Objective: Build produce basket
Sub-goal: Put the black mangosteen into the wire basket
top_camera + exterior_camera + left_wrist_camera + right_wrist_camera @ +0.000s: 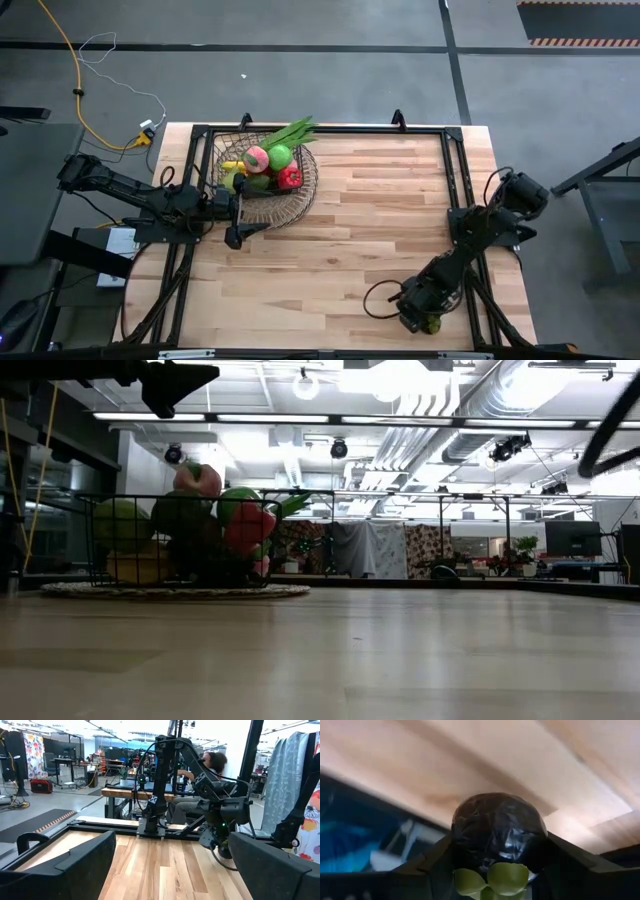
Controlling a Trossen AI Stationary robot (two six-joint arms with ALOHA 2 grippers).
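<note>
Your right pincer [492, 870] is clamped on a dark purple produce piece [497, 830] with green leaves at its base, at the near right edge of the surface [380, 230]. Your left pincer [238, 215], fingers spread wide, sits at the basket [262, 205], far across from the right one. The basket holds green, pink, red and yellow produce [265, 168].

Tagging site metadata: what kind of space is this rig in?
Likely an open robotics lab or workshop: exposed ducts and strip lights overhead, other workbenches on a concrete floor, and a person seated beyond the table.
</note>
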